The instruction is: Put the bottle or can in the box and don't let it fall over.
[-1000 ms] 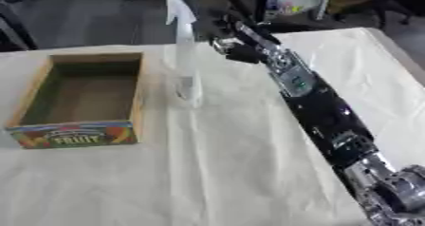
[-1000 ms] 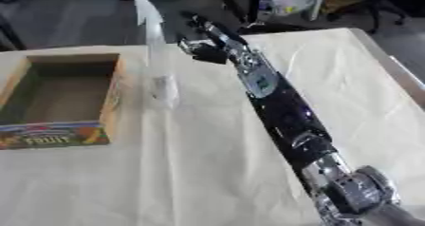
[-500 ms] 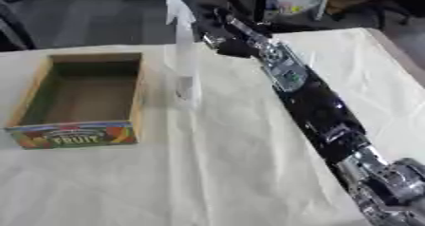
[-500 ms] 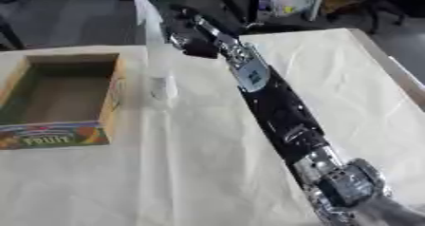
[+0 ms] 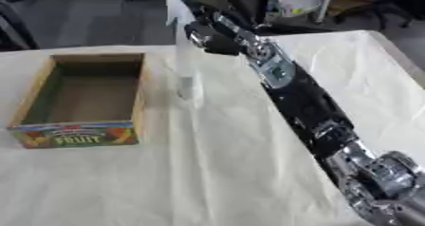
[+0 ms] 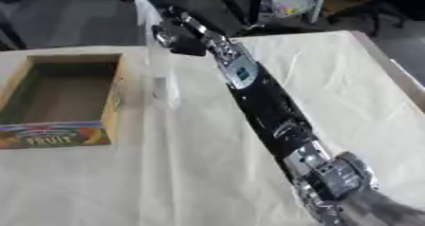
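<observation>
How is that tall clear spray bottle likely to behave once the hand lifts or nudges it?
The spray bottle is tall and narrow on a small base, so it probably tips easily. It looks clear and perhaps near empty, so likely light. The right hand meets it high up near the neck, so the bottom may swing when raised.

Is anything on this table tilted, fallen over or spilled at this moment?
Nothing stands out. The tall clear bottle stands upright on the cloth beside the empty fruit box. The right hand is at its upper part.
</observation>
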